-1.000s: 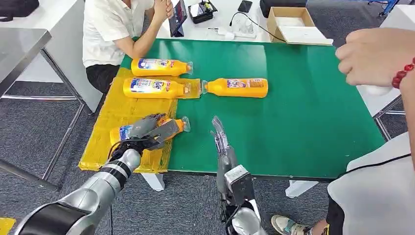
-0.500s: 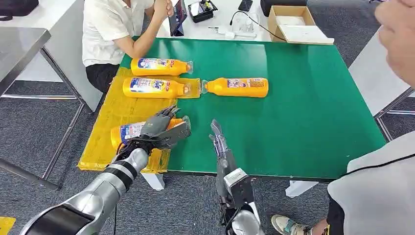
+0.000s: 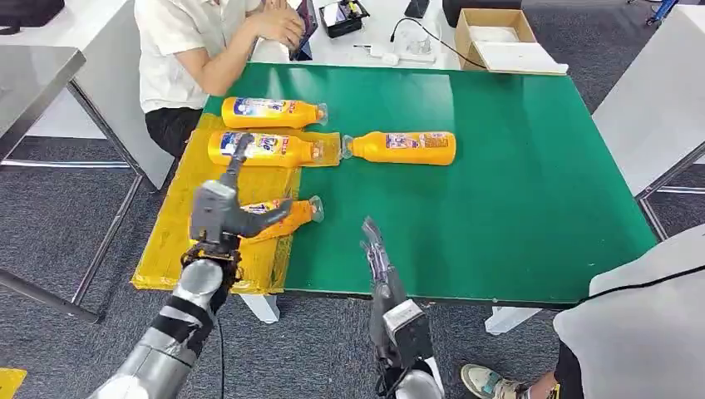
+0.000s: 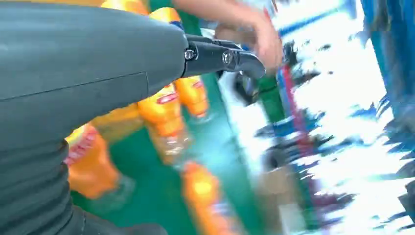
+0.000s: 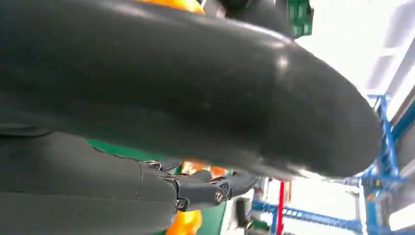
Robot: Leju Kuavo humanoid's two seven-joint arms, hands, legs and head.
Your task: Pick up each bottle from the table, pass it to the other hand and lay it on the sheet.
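Observation:
Four orange bottles lie on their sides. The nearest bottle point(image 3: 287, 219) rests on the yellow sheet point(image 3: 179, 249), its cap over the green table point(image 3: 515, 183). My left hand point(image 3: 220, 208) hovers well above that bottle's base end, fingers spread and pointing away from me, holding nothing. A second bottle point(image 3: 262, 148) lies on the sheet farther back. A third bottle point(image 3: 274, 112) lies at the sheet's far end. The fourth bottle point(image 3: 403, 147) lies on bare table. My right hand point(image 3: 376, 249) stays at the table's front edge, fingers straight and empty. The left wrist view is blurred, with bottles point(image 4: 166, 112) beyond my hand point(image 4: 73, 73).
A person in a white shirt point(image 3: 187, 50) sits at the table's far left corner. Another person point(image 3: 640, 332) stands at the near right. A cardboard box point(image 3: 495, 37) and small devices sit on the white desk behind the table.
My left hand has lifted from over the nearest bottle, its fingers now pointing away from me. The person's hand at the upper right has gone. My right hand stayed nearly in place.

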